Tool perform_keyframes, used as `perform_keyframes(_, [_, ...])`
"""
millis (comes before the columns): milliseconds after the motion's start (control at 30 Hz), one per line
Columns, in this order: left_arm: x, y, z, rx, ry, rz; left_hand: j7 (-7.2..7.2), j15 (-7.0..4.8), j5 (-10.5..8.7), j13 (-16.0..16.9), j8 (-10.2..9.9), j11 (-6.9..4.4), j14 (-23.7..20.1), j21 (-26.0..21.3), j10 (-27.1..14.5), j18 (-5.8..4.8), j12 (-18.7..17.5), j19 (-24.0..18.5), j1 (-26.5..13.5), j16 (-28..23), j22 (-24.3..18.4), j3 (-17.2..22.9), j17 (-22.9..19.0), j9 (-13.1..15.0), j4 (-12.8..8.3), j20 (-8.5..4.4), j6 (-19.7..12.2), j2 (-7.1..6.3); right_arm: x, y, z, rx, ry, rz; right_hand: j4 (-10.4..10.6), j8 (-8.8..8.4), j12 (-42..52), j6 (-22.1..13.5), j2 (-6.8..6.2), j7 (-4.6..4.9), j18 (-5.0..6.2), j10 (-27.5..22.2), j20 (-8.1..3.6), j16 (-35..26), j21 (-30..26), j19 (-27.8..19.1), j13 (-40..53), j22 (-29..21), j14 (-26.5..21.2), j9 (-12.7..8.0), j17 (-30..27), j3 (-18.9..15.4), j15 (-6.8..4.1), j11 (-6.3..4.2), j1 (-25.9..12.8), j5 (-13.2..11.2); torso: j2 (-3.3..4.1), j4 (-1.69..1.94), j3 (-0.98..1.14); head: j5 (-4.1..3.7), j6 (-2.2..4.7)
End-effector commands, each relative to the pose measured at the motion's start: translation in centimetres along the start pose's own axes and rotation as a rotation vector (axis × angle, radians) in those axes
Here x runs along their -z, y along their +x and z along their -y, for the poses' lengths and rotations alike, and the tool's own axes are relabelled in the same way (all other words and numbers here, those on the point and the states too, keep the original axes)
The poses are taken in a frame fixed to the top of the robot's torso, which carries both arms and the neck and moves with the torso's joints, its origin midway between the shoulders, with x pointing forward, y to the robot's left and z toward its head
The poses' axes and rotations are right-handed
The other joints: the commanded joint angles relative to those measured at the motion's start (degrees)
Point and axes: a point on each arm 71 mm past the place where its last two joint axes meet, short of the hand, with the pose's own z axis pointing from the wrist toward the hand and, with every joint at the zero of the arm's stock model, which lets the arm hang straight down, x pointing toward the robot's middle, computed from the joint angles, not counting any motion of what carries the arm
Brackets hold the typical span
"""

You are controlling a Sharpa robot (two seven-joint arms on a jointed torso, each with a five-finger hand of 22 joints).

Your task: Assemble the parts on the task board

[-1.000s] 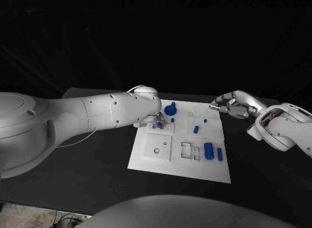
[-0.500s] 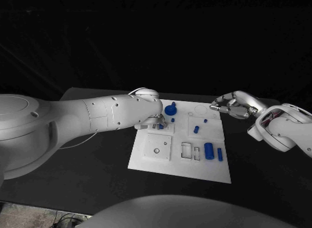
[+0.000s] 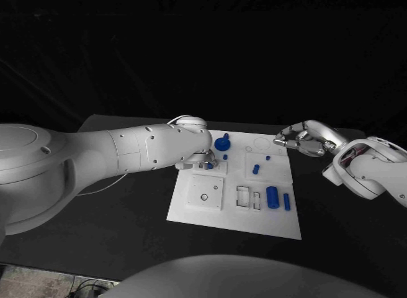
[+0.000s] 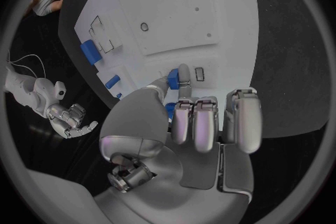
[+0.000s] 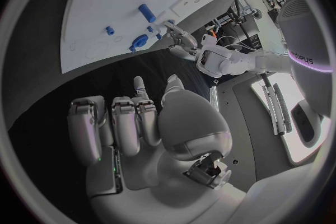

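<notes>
From my station I see the white task board (image 3: pixel 235 214) lying flat in the middle of the black bench (image 3: pixel 123 230). My left hand (image 3: pixel 203 158) is down at the board's far left part, and in its wrist view a small blue part (image 4: pixel 172 76) sits pinched between two extended fingers (image 4: pixel 184 75), right at the board surface beside a small rectangular slot (image 4: pixel 199 73); the other fingers are curled back toward the palm. My right hand (image 3: pixel 304 138) hovers just off the board's far right corner, fingers curled in together and holding nothing that I can make out. On the board, a blue round knob (image 3: pixel 222 144) stands near the far edge just beside the left hand, a short blue peg (image 3: pixel 256 168) lies near the middle, and a larger blue cylinder (image 3: pixel 272 197) lies toward the near right with a thin blue bar (image 3: pixel 286 202) alongside it.
</notes>
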Motion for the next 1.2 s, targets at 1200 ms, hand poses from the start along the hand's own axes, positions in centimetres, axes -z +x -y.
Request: perform_keyframes(1200, [-0.09, 0.14, -0.81, -0.022, -0.171, -0.023, 0.72, -0.1, -4.14, 14.94, -1.71, 0.31, 6.02, -0.68, 6.03, 0.63, 0.11, 0.16, -2.23, 0.14, 9.11, 0.22, 15.08, -0.13, 1.42, -0.05, -0.97, -1.23, 0.09, 0.43, 0.2, 0.0, 0.004, -0.018, -0.2, 0.03, -0.2, -0.13, 0.11, 0.14, -0.12, 6.44, 0.38, 0.2, -0.39, 4.1, 14.92, 14.15, 6.08, -0.08, 15.1, -0.02, 0.34, -0.09, 0.84, 0.39, -0.01, 0.0, 0.08, -0.12, -0.01])
